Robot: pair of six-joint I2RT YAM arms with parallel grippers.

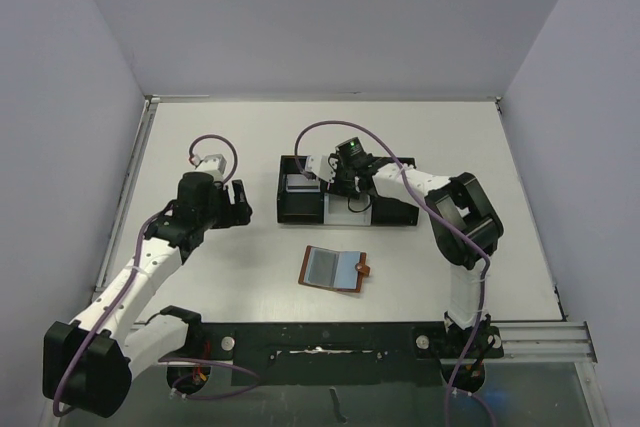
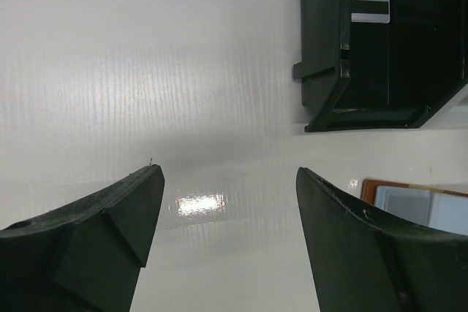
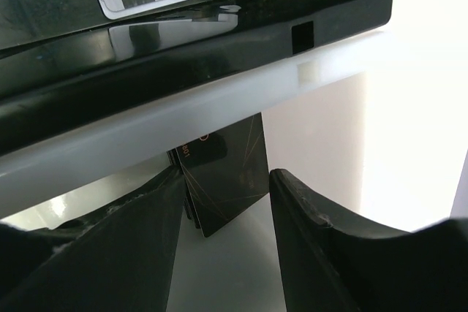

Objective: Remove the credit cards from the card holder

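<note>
Middle of top view: right claw point(image 3: 227, 174) open over tray point(image 1: 282, 197), dark card point(image 3: 227, 144) standing tilted between jaws. Risk: rising claw bumps card, flips it onto counter point(image 1: 220, 137). Left claw point(image 2: 228, 171) open, empty, left of tray. Card holder point(image 1: 335, 269) lies open below tray.

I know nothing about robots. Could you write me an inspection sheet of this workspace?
Surface: white table, glossy.
Job's things: card holder lies open and flat near the arms; pale card in the tray's left compartment; black card leaning in its white middle compartment.
Clutter: nothing seen.
Grippers: left gripper open, empty, over bare table; right gripper fingers flank the black card, grip unclear.
Cables: purple cables loop off both arms.
Surroundings: grey walls on three sides.
</note>
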